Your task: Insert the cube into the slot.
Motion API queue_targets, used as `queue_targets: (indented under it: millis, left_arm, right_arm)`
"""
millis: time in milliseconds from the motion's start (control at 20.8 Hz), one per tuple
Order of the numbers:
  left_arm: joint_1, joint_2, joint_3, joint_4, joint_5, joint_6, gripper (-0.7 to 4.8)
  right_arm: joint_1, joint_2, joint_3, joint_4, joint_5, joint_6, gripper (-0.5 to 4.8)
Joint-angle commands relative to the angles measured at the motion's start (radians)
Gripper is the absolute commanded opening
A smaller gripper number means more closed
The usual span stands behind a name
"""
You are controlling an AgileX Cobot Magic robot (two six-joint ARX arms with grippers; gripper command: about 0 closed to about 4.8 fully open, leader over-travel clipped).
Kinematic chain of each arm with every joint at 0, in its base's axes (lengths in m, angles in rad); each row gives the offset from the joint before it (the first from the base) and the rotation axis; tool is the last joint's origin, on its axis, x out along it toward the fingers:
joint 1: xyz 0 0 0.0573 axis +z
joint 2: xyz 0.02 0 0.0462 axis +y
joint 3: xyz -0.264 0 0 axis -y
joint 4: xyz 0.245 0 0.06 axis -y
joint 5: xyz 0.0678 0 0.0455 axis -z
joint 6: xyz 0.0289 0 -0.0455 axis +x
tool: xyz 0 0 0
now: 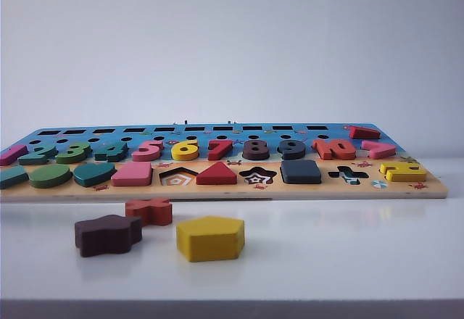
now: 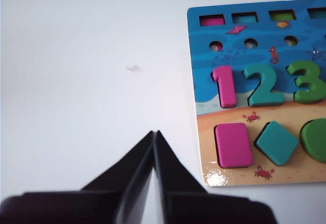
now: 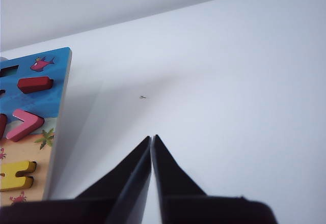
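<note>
counter [image 1: 348, 254]: white, smooth, faintly glossy, carrying the puzzle board [image 1: 217, 188] and three loose pieces.
room: plain pale wall behind the board, nothing else visible.
cube [image 1: 300, 172]: seated flat in the slot in the board's front row, at about 3 o'clock from the star-shaped recess [image 1: 258, 176].
cube axis: square, so no long axis; edges square to the board's front edge, broad face up.
slot: filled by the cube, checkerboard floor not visible.
loose pieces: yellow pentagon block [image 1: 210, 238] and dark brown star block [image 1: 107, 234] on the counter at 6 o'clock from the board, red block [image 1: 149, 211] between them and the board.
left fingers [image 2: 154, 132]: clenched, empty, above bare counter beside the board's end.
right fingers [image 3: 152, 137]: clenched, empty, above bare counter beside the board's other end.
</note>
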Motion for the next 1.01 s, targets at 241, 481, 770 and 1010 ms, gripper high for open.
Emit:
queue_targets:
  millis: [241,481,770,1010]
  left_arm:
    - [0.001,-0.007,-0.025,0.018,-0.002,0.006,0.17]
    - [0.001,-0.007,-0.033,0.019,0.002,0.003,0.17]
    - [0.001,-0.008,-0.033,0.019,0.002,0.003,0.17]
    - [0.001,-0.008,-0.034,0.019,0.002,0.003,0.17]
  right_arm:
    - [-0.001,-0.002,-0.008,-0.023,0.0,-0.004,0.24]
    - [-0.001,-0.002,-0.008,-0.023,0.0,-0.004,0.24]
    - [-0.001,-0.002,-0.008,-0.023,0.0,-0.004,0.24]
    - [-0.001,-0.002,-0.008,-0.023,0.0,-0.004,0.24]
